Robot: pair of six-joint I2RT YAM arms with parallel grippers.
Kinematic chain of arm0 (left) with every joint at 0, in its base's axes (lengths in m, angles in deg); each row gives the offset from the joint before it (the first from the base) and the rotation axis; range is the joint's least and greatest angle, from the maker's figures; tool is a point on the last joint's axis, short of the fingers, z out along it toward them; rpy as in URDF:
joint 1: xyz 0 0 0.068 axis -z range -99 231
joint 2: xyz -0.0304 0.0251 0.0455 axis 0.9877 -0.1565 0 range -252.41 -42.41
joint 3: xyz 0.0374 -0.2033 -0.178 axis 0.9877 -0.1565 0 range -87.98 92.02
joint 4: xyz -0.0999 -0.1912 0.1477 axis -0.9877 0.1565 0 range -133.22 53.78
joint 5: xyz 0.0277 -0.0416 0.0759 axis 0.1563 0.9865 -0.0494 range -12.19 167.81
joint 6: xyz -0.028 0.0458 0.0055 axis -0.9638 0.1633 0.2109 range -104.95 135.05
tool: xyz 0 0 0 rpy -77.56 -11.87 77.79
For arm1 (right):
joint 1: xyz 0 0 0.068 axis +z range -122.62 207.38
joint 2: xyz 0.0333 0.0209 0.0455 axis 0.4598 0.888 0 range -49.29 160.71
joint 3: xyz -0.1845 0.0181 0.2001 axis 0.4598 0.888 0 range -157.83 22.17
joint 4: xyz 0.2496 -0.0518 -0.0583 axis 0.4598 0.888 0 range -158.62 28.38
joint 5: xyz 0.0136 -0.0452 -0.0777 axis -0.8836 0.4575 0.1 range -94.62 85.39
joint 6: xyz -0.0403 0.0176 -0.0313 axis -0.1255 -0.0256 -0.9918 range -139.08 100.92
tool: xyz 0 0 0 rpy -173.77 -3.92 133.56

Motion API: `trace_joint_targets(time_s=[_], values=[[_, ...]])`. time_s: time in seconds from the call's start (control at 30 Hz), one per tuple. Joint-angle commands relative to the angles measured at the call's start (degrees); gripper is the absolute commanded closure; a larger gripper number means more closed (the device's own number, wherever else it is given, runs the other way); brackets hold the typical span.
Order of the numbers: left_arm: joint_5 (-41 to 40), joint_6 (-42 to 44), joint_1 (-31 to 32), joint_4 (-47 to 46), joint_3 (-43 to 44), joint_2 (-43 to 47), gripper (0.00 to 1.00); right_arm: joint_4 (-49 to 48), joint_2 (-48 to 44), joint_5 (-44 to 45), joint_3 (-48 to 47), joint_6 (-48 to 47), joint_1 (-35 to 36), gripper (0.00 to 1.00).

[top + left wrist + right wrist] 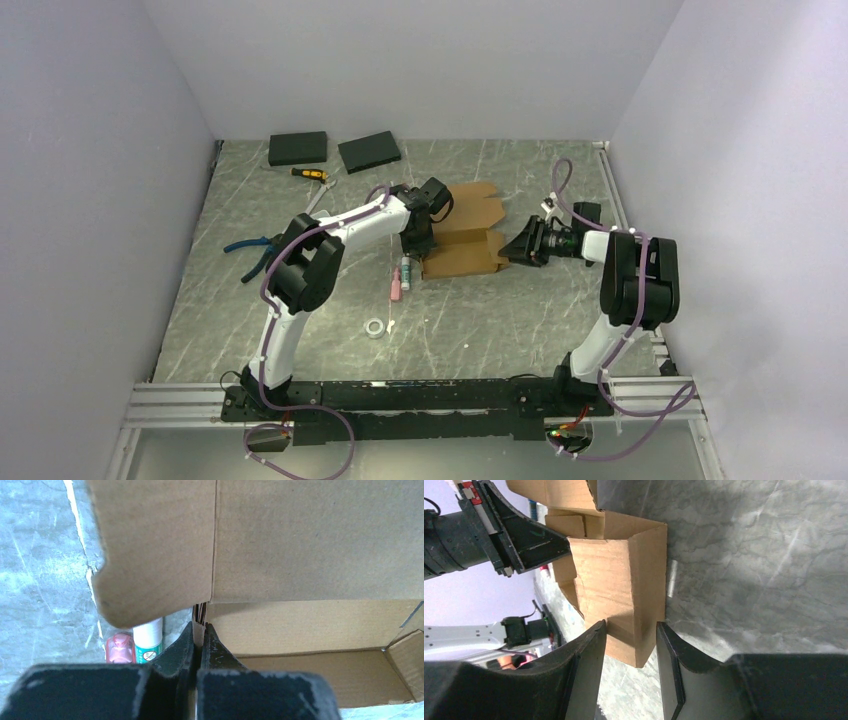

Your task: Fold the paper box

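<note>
- The left jaws are closed tight on the upright edge of one wall of the paper box (465, 245), with the cardboard pinched between them. We treat this grip as the anchor.
- The right jaws stand partly open astride the opposite end wall. Cardboard lies between them, and we see no firm clamp.
- The paper box sits mid-counter between the two arms. It looks half formed, with the base and walls raised and the lid panel and flaps lying open toward the far side.
- For this step, we judge it best to hold the left clamp fixed so the box cannot slide. The right jaws should press along a score line, since corrugated board may buckle elsewhere.
- A pink tube (120, 649) and a white stick (148, 640) lie just beside the clamped wall, so we avoid sweeping them.
- The counter (500, 330) is grey and marbled. It also carries a tape roll (376, 328), blue pliers (255, 255), a screwdriver (310, 174) and two black slabs (298, 148), all well apart from the box.
- Pale walls enclose the counter on three sides.
</note>
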Motion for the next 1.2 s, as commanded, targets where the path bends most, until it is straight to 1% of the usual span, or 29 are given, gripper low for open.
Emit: trace_joint_targets(time_s=[0.0, 0.2, 0.4, 0.53, 0.67, 0.77, 1.1, 1.13, 1.17], values=[[0.43, -0.11, 0.08, -0.59, 0.56, 0.12, 1.00, -3.63, 1.44, -5.20, 0.48, 1.43, -0.29, 0.55], [0.55, -0.11, 0.04, -0.77, 0.38, 0.13, 1.00, -3.83, 1.98, -5.12, -0.02, 1.55, -0.09, 0.56], [0.66, -0.03, 0.06, -0.62, 0.56, -0.05, 1.00, -1.29, -0.73, -0.71, -1.36, -1.39, 4.04, 0.55], [0.63, -0.24, 0.07, -0.62, 0.38, 0.08, 1.00, 1.48, -3.84, 9.99, -2.30, -3.66, 6.74, 0.55], [0.65, -0.28, 0.05, -0.63, 0.46, 0.21, 1.00, 3.25, -6.86, 18.37, -3.12, -5.30, 9.35, 0.59], [0.82, -0.41, 0.02, -0.58, 0.65, 0.21, 1.00, 4.77, -8.25, 25.05, -4.17, -7.18, 13.75, 0.61], [2.90, -1.75, 0.07, -1.82, -0.23, 1.24, 1.00, 8.20, -5.81, 47.79, -7.67, -13.00, 24.49, 0.68], [3.13, -1.92, 0.03, -1.88, -0.31, 1.39, 1.00, 8.33, -5.39, 49.51, -7.90, -13.82, 25.23, 0.69], [3.23, -2.07, 0.08, -1.85, -0.43, 1.56, 1.00, 8.16, -5.19, 51.41, -7.88, -15.01, 26.01, 0.76]])
